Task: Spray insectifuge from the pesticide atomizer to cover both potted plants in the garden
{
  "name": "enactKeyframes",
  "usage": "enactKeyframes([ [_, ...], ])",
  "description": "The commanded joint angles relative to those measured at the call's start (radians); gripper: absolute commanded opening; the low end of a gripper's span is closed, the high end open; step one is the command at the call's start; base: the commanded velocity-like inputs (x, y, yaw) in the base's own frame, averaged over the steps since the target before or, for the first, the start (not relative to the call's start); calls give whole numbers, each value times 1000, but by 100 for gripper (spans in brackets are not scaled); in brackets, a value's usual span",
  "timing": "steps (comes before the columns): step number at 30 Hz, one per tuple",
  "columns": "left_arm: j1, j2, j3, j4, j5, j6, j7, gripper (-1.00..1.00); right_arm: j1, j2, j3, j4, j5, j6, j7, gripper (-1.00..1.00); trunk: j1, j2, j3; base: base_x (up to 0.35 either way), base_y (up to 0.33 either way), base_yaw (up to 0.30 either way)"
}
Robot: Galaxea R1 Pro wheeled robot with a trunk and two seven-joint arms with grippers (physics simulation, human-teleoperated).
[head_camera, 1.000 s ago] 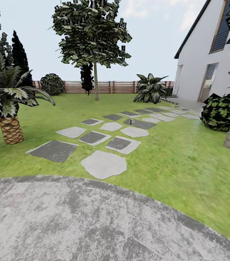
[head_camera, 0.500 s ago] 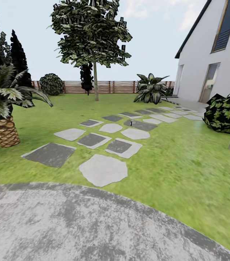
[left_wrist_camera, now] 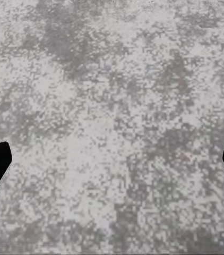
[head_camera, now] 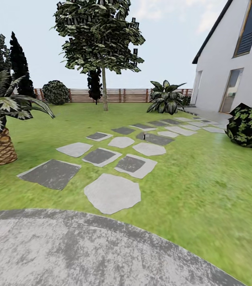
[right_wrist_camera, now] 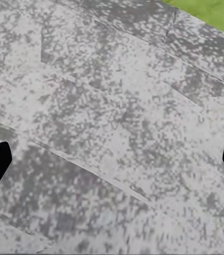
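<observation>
Both grippers (left_wrist_camera: pixel 112 159) (right_wrist_camera: pixel 112 159) hang spread over the patio (head_camera: pixel 82 250); that tiny bottle (head_camera: pixel 143 135) on the stepping stones could tip if bumped

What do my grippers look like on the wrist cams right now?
Little shows: the left gripper and right gripper each appear as two plain black fingertips with slanted edges at the frame sides, over grey paving. No cables or markings are visible.

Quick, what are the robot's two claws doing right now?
Left claw: open, holding nothing, over grey paving.
Right claw: open, holding nothing.
</observation>
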Motion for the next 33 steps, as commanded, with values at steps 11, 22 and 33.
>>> enactKeyframes([
  [11,-1,0,0,1,1,-3,-1,100,-1,0,0,1,1,-3,0,100,0,0,-1,337,0,0],
  [22,-1,-1,0,0,1,-3,-1,100,-1,-1,0,1,1,-3,1,100,0,0,-1,337,0,0],
  [33,-1,0,0,1,1,-3,-1,100,-1,0,0,1,1,-3,0,100,0,0,-1,336,0,0],
])
